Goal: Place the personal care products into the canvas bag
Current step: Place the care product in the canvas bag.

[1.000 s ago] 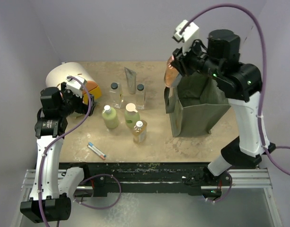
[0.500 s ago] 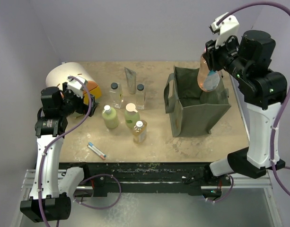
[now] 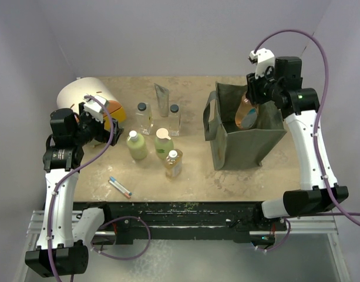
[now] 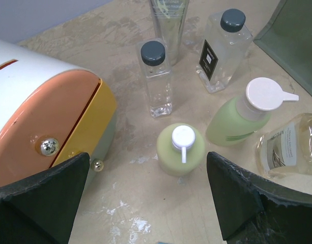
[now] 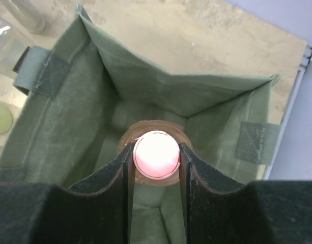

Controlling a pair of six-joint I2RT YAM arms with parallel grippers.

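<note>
Holding the orange bottle [image 5: 156, 155] in the right gripper [image 5: 156, 168], jaws drawn narrow onto its top, one pad on either side of the cap. Hanging cap-up, long axis near vertical, lower body inside the open mouth of the canvas bag [image 5: 69, 112], near the middle of the mouth; cannot tell whether touching the bag floor. Nothing else seen inside the bag. Judged step: lowering and release, so straight down from the hand along the bottle's own axis, with the bag walls apart from the bottle in the wrist view. Parked well left of the bag: left gripper [image 4: 145, 170], jaws wide, nothing between them. Waiting upright on the table [image 3: 256, 182], left of the bag: pale green pump bottle [image 4: 181, 150] just ahead of the left gripper, light-capped green bottle [image 3: 163, 142], amber bottle [image 3: 173, 163] nearest the bag, clear black-capped bottles [image 3: 144, 117], silver-grey tube [image 3: 162, 98] farthest back. Nearer to all of these: left arm. Judged progress: first item going in, six to follow. Risk: tipping on the bag's soft floor at release
</note>
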